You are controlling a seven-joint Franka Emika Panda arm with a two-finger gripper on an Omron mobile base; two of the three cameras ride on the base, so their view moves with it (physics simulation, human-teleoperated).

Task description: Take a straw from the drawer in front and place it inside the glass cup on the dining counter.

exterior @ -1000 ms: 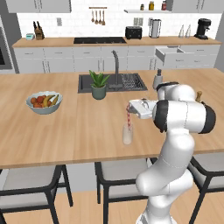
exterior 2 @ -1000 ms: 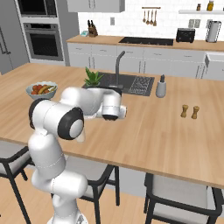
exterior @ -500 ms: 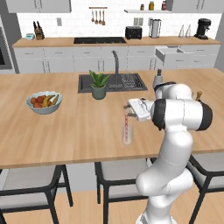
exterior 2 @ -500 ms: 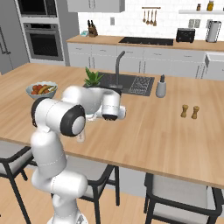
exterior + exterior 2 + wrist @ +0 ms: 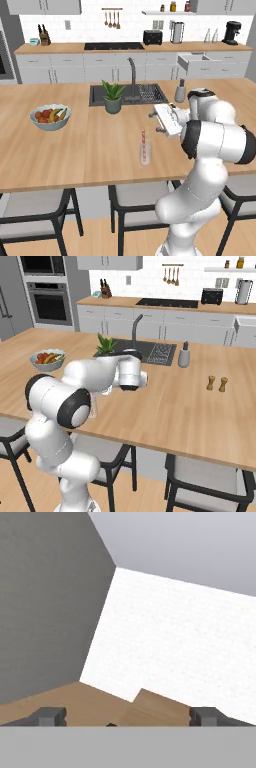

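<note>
End effector (image 5: 156, 122) released straw (image 5: 143, 143) into glass cup (image 5: 145, 152)

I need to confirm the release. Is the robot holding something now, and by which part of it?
Nothing is held. The gripper has its jaws apart, and the straw stands free in the glass cup on the dining counter.

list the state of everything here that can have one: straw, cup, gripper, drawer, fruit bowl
straw: standing in the glass cup, leaning slightly, free of the gripper
glass cup: upright on the dining counter, holding the straw
gripper: open, empty, raised beside the cup
drawer: pulled open at the back counter run
fruit bowl: upright, filled with fruit
</note>
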